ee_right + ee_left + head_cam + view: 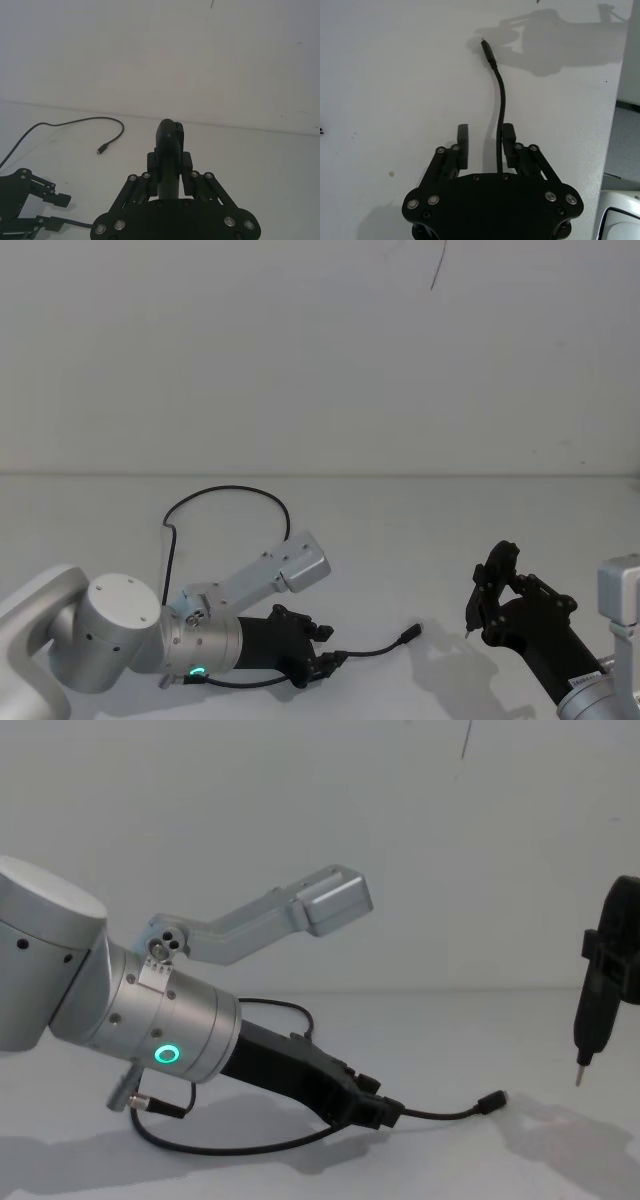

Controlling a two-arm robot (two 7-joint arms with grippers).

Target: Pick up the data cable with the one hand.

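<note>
Left wrist view shows the left gripper [486, 136] low over the tabletop [395, 75], fingers [463, 142] spread, with the data cable [501, 100] running between them just beside one finger. The cable loops back toward the far edge. The right gripper [170, 165] hangs by the right edge, clamped on a dark rod [169, 132].

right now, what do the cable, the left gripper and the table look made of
Cable: probably rubbery black plastic sheath, matte; it bends in soft curves. Left gripper, open astride the cable: hard matte black plastic or coated metal, silver screws. Table: smooth white, no grain, probably laminate. Right gripper holds a black tool at right.
</note>
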